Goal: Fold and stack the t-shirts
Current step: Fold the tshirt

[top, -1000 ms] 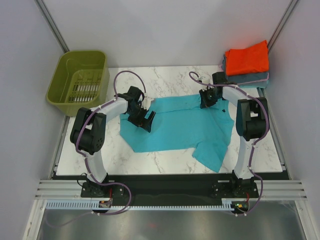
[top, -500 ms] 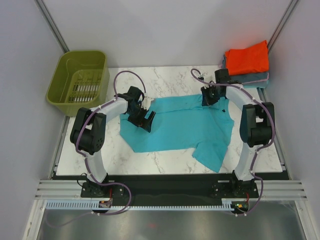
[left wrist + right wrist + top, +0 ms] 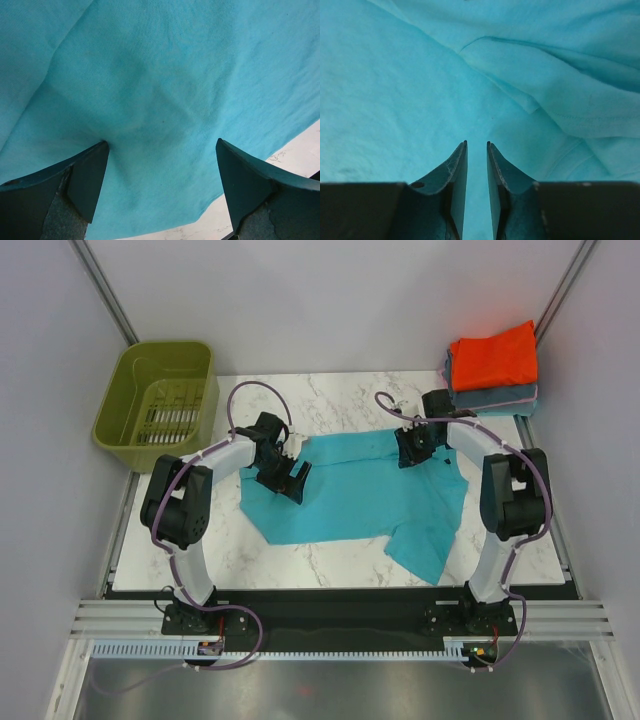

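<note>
A teal t-shirt (image 3: 360,490) lies spread flat on the marble table (image 3: 340,395), its sleeve hanging toward the near right. My left gripper (image 3: 290,480) stands wide open over the shirt's left part, with cloth below both fingers (image 3: 90,175) and the hem edge close by. In the left wrist view the gripper (image 3: 162,142) holds nothing. My right gripper (image 3: 408,450) hovers at the shirt's far right part near a fold (image 3: 530,75). Its jaws (image 3: 476,145) are parted by a narrow gap with nothing between them. A folded orange-red shirt (image 3: 495,355) rests on a folded grey-blue one (image 3: 500,397).
An olive-green plastic basket (image 3: 160,390) stands off the table's far left corner. The stack of folded shirts sits at the far right corner. Bare marble shows along the far edge and the near left (image 3: 200,560).
The right gripper's jaws have parted from shut to a narrow gap, and it has shifted slightly nearer over the shirt. The left arm has not moved.
</note>
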`<state>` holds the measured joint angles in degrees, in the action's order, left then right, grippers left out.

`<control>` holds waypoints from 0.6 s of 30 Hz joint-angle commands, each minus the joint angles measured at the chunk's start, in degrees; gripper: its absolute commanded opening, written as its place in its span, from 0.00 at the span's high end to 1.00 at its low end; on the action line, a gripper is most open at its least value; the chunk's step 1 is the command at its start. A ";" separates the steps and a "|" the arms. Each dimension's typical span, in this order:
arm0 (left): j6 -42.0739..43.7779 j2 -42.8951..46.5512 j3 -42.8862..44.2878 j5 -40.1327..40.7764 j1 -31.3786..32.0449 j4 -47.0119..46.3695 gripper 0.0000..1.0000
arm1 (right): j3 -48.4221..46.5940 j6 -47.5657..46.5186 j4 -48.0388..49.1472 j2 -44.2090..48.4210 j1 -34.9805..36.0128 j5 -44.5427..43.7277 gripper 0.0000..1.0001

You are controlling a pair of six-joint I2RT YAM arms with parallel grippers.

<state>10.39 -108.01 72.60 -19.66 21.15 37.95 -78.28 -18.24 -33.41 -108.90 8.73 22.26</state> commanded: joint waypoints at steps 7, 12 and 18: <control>-1.25 -0.10 -0.61 -0.56 0.65 -1.83 0.04 | -9.25 -1.01 1.68 -7.20 -0.29 -3.10 0.70; -1.16 -0.10 -0.97 -0.38 0.74 -1.92 0.04 | -11.71 -0.92 1.68 -9.83 -0.21 -3.36 0.70; -1.16 -0.89 -0.18 -0.12 0.74 -1.83 0.04 | -12.07 -1.18 1.59 -10.98 -0.21 -3.54 0.70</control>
<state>10.31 -108.01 72.58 -19.59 21.39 37.56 -88.23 -18.65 -32.51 -119.24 8.67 19.22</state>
